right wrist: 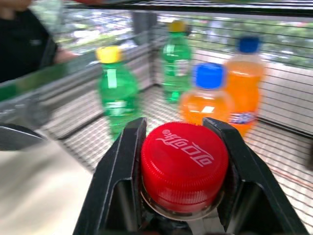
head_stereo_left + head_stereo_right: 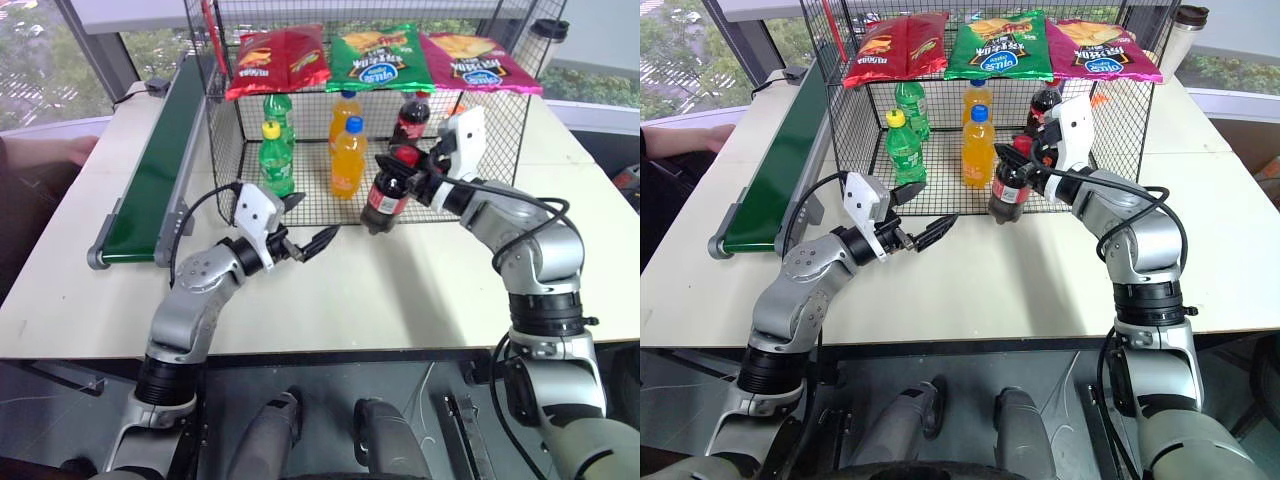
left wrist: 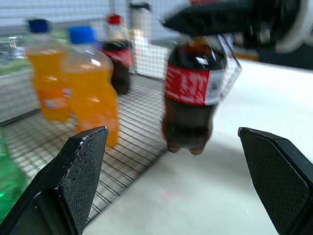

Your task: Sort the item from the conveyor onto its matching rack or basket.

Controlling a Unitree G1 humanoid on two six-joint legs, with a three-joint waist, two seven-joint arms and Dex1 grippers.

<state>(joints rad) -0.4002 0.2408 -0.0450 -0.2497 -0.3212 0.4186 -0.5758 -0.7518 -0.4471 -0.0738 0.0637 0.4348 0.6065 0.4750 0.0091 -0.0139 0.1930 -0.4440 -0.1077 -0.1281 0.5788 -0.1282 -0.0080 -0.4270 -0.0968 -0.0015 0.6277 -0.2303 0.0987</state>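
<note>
Conveyor [image 2: 150, 170] left of cage [image 2: 225, 140]; cola bottle [image 2: 385, 195] before cage; snack bags [image 2: 380, 58] on top.

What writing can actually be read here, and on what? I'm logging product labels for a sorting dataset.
None of the writing can be read with certainty.
Red cap of the cola bottle, gripped by the right gripper: white script logo, stylised, not legible as words.
Cola bottle's red label: blurred.
Three chip bags on the cage top: brand print too small.
Orange bottles and green bottles: labels too small.
</note>
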